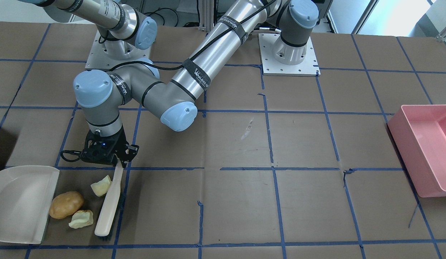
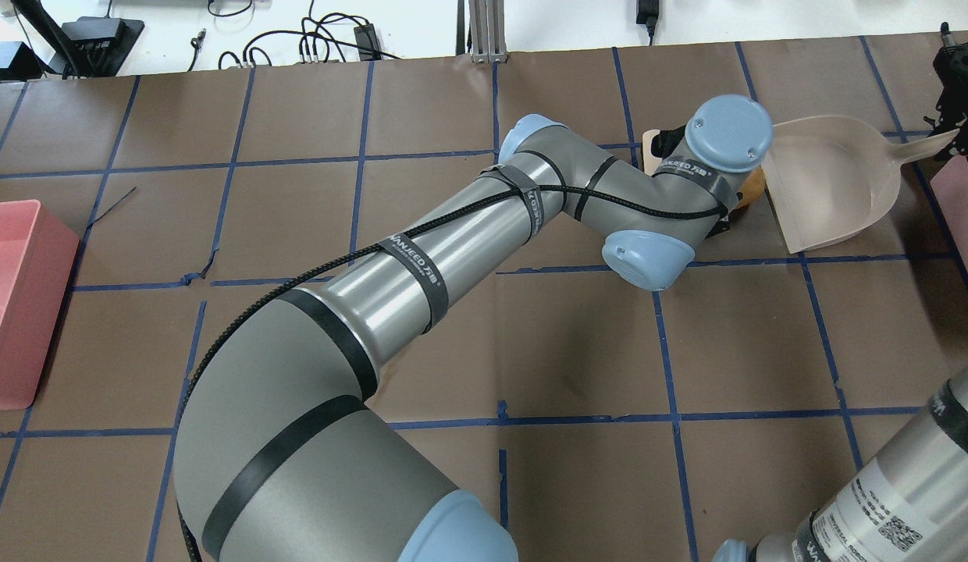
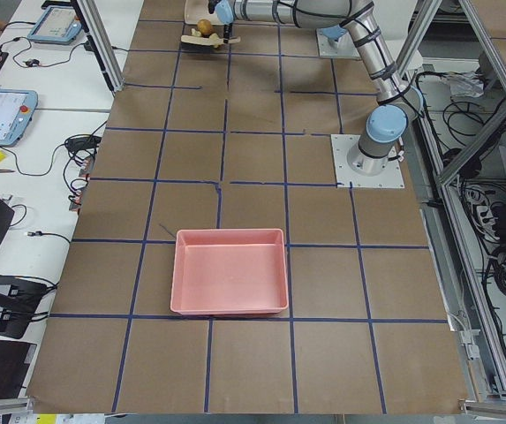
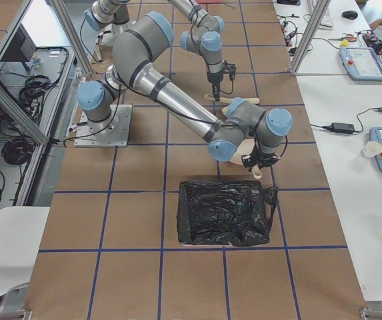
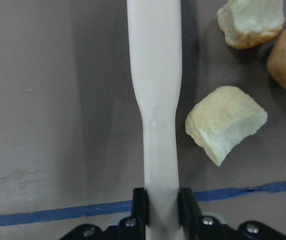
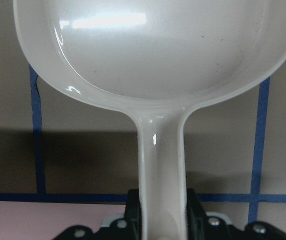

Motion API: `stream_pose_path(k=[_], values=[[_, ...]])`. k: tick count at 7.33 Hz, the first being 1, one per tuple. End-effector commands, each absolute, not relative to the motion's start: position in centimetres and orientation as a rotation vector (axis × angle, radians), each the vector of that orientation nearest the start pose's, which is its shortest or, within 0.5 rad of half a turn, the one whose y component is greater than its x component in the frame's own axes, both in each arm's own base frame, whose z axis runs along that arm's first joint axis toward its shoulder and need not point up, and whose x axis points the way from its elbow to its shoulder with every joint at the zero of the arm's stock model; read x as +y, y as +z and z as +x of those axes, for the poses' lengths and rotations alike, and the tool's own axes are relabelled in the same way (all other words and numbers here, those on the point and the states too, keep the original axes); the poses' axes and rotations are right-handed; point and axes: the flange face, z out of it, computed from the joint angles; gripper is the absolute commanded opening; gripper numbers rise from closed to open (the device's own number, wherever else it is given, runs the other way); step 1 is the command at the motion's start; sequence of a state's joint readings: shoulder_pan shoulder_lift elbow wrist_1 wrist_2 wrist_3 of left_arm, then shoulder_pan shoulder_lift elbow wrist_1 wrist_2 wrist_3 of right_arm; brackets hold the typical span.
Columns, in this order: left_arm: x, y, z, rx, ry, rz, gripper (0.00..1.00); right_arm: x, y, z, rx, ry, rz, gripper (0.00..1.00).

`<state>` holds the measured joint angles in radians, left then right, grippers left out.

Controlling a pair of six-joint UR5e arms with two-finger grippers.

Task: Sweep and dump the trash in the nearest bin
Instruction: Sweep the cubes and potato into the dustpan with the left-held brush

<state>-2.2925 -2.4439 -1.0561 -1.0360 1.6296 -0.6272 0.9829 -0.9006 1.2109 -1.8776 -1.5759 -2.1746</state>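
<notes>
1. The left gripper (image 5: pixel 161 206) reaches across toward the table's (image 1: pixel 237 201) right end. Its fingers are clamped tight on the thin end of a cream brush (image 1: pixel 109 205).
2. The brush rests bristles-down near the table edge farthest from the robot.
3. The trash lies between the brush and the dustpan (image 1: pixel 18 201). The orange-brown lump (image 1: pixel 66 204) sits at the dustpan's open lip and seems to touch it, though the angle makes that hard to judge.
4. One pale chunk (image 1: pixel 101 185) lies just beside the brush handle. The second chunk (image 1: pixel 81 218) lies beside the lump, nearer the far edge.
5. The right gripper (image 6: pixel 161 212) has its fingers shut on the dustpan's handle, with the pan's mouth facing the trash.
6. A black-lined bin (image 4: pixel 224 213) stands near the dustpan at the table's right end.
7. A pink bin (image 1: pixel 410 158) stands well apart at the left end.
</notes>
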Motion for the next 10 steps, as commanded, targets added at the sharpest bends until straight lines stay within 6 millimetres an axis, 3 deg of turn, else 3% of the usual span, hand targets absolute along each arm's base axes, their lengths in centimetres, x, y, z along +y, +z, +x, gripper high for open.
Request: stream_pose_path(k=[1,3,6,8,10], values=[[-49.5,20.5,-66.3,3.185,-0.273,0.155,0.0,-68.7,26.6,-29.7,2.201,-0.02,-2.201,0.0],[-49.5,21.2,-66.9,3.198,-0.286,0.143,0.0,-68.5,26.3,-29.4,2.194,-0.029,-2.173,0.0],[-48.9,24.8,-69.3,3.217,-0.303,0.193,0.0,-68.5,26.3,-29.0,2.201,-0.054,-2.141,0.0],[-48.6,23.8,-71.0,3.219,-0.316,0.245,0.0,-68.4,25.9,-28.6,2.18,-0.089,-2.113,0.0],[-46.3,25.7,-73.4,3.242,-0.367,0.309,0.0,-68.3,25.6,-28.5,2.173,-0.089,-2.105,0.0]])
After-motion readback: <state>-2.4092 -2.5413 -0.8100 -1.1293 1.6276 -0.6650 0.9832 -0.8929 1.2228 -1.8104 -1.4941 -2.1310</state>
